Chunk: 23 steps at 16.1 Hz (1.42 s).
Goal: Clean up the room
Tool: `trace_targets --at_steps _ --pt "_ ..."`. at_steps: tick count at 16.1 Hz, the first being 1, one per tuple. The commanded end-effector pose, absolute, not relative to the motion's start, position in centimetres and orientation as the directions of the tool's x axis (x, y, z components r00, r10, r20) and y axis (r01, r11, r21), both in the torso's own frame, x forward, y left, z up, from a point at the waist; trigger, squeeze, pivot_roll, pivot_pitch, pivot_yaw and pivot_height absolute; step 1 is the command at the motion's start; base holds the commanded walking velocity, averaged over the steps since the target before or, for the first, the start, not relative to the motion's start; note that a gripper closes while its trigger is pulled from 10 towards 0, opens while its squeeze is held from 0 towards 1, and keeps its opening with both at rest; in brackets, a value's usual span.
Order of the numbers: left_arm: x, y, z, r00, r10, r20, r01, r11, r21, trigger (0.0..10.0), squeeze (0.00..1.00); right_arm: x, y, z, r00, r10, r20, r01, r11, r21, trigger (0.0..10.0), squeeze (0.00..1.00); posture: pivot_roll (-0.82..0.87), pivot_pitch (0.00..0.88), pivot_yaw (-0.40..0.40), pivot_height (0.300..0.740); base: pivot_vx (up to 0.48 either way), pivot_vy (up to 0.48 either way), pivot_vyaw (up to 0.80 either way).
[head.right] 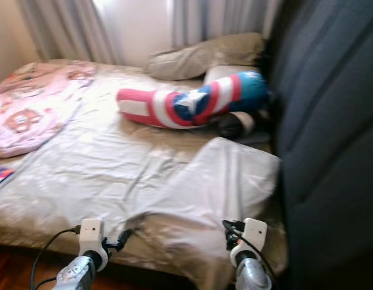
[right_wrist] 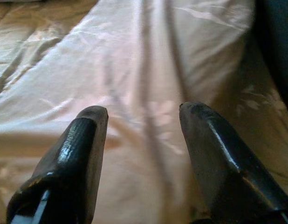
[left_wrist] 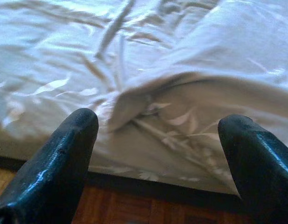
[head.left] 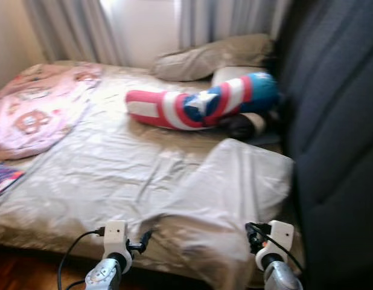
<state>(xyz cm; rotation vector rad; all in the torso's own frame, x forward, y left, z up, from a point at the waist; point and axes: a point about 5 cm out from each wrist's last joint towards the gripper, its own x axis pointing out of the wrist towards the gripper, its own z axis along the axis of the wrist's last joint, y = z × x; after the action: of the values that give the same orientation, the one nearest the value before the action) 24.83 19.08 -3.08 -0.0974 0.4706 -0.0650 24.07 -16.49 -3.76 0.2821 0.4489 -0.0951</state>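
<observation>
Both sets of jaws stand spread with nothing between them: the left gripper point(left_wrist: 158, 140) hangs over the near edge of the bed point(head.left: 102, 175) at the bottom of the frame, and the right gripper point(right_wrist: 143, 121) hovers above the folded-back sheet point(head.left: 235, 181) at lower centre. Along the right side rises a dark padded headboard point(head.left: 337, 121). Grey curtains point(head.left: 72, 27) hang across the top. A pink blanket point(head.left: 35, 109) lies at the upper left. Near the centre top a red, white and blue star pillow point(head.left: 201, 103) lies just in front of a tan pillow point(head.left: 210, 57). Wood floor point(left_wrist: 134, 210) shows below the bed.
</observation>
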Motion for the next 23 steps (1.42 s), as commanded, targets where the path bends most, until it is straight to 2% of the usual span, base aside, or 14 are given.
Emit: trace_targets --at_steps 1,7,15,23 --pt "24.8 19.5 -3.0 0.892 -0.079 -0.445 0.044 0.995 -0.088 10.0 0.0 24.2 -16.0 -3.7 0.897 -0.028 -0.44 0.158 0.952 0.262 10.0 0.0 0.03 0.0 -0.035 0.74 0.0 0.0 0.0" --pt "25.3 18.9 -2.4 0.904 -0.123 -0.408 0.109 0.992 -0.057 10.0 0.0 24.4 -16.0 -3.6 0.898 -0.035 -0.44 0.164 0.951 0.261 10.0 0.0 0.03 0.0 -0.035 0.74 0.0 0.0 0.0" --pt "25.8 18.7 -1.8 0.924 -0.132 -0.358 0.109 0.99 -0.085 10.0 0.0 24.2 -16.5 -3.8 0.886 -0.062 -0.459 0.188 0.953 0.236 10.0 0.0 0.03 0.0 -0.035 0.74 0.0 0.0 0.0" --pt "26.0 18.4 -1.6 0.929 -0.14 -0.343 0.116 0.989 -0.088 10.0 0.0 24.3 -16.2 -3.8 0.886 -0.053 -0.461 0.181 0.954 0.238 10.0 0.0 0.03 0.0 -0.036 0.74 0.288 0.0 0.0"
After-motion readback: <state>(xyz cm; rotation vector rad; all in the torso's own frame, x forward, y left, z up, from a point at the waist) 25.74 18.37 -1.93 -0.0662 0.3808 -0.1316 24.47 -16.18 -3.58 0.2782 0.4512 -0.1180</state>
